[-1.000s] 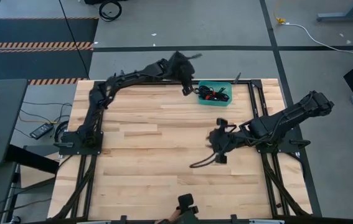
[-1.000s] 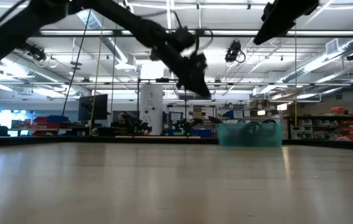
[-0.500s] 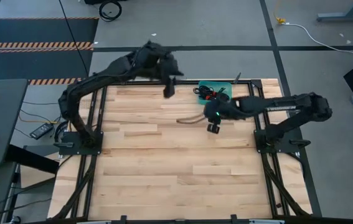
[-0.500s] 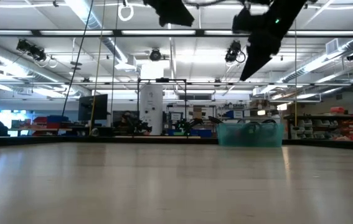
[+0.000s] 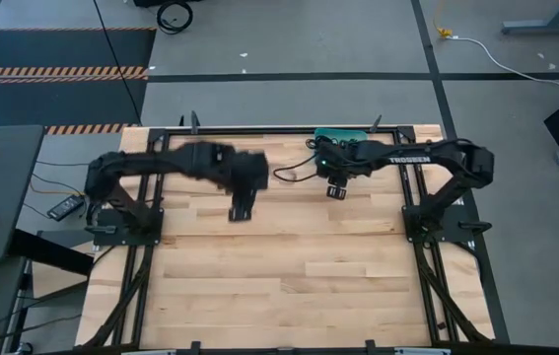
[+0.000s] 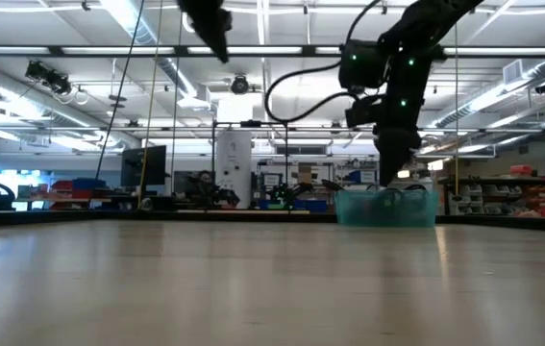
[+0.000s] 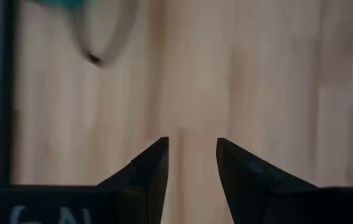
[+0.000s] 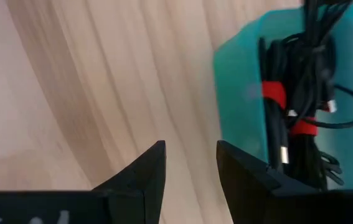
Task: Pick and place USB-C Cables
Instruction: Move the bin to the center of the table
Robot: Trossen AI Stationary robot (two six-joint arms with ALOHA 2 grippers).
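The USB-C cables [image 8: 294, 112] lie bundled in a teal bin [image 8: 238, 81] at the table's far edge: black coils, some with red ties [image 8: 274, 93]. In the high view my right arm hides most of the bin [image 5: 346, 132]. My right gripper [image 8: 192, 152] points down just off the bin's near-left side [image 5: 336, 189], a little above the bin's rim [image 6: 394, 173]. Its fingers stand a narrow gap apart with only bare wood between them. My left gripper [image 7: 192, 146] hangs high over the table's left middle [image 5: 243, 209], also narrowly open and empty.
Black frame rails [image 5: 259, 128] run along the table's edges. A loop of my right arm's own cable [image 6: 277, 91] hangs out to the left of its wrist [image 5: 289, 173]. Bare wood lies between the two grippers and toward the near edge.
My left gripper has drawn back from beside the bin toward the table's left and near side, rising as it went. My right gripper has swung from the table's right middle toward the far edge, come down and tipped to point down next to the bin.
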